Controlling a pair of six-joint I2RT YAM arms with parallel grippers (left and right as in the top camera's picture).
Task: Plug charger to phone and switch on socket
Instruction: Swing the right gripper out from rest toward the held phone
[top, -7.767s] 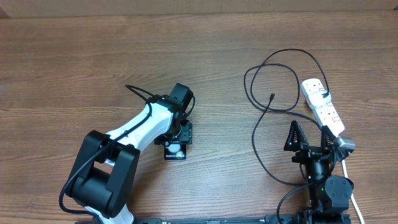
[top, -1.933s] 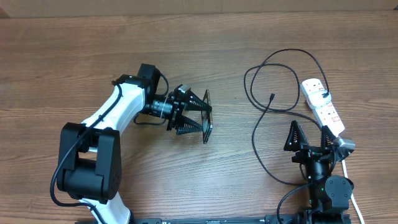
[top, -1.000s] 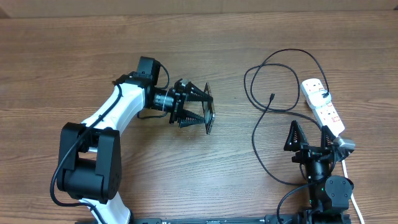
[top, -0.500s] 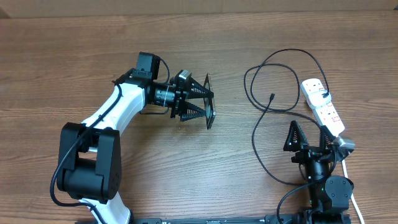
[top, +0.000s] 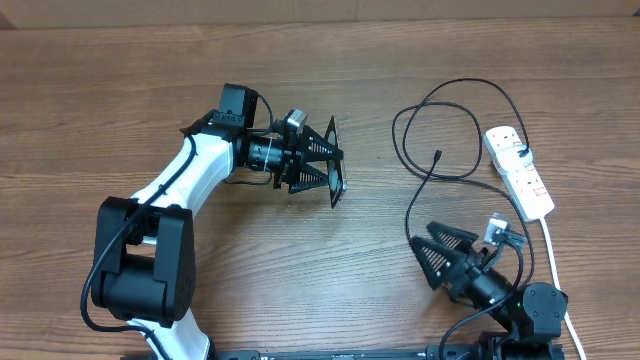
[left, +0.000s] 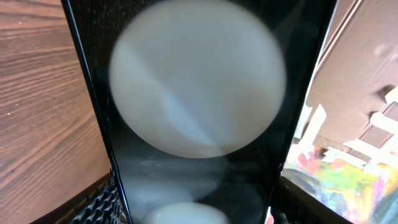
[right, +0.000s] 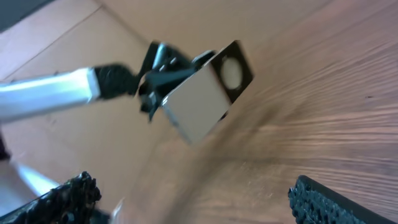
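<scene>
Two arms are in play, but only one carries anything. Your left jaws are clenched on the phone (top: 335, 176) and hold it on edge above the bench (top: 120, 90), its face filling the left wrist view. Your right jaws are spread wide and empty, raised over the front of the bench and turned toward the phone.

The charger (top: 408, 215) lies in loose loops between the phone and the socket (top: 520, 170). Its connector tip (top: 438, 155) rests flat on the wood, well apart from both.

The job now looks like taking the phone with the right arm. After that, take the cable just behind the connector, not further down the cord, so the tip can't droop or twist when you offer it up. Keep the jaws square across it.

I can't tell from these views which end of the phone has the port, so check that before closing in. Keep the left arm steady while the right arm approaches the phone. Leave the socket switch until the plug is seated
</scene>
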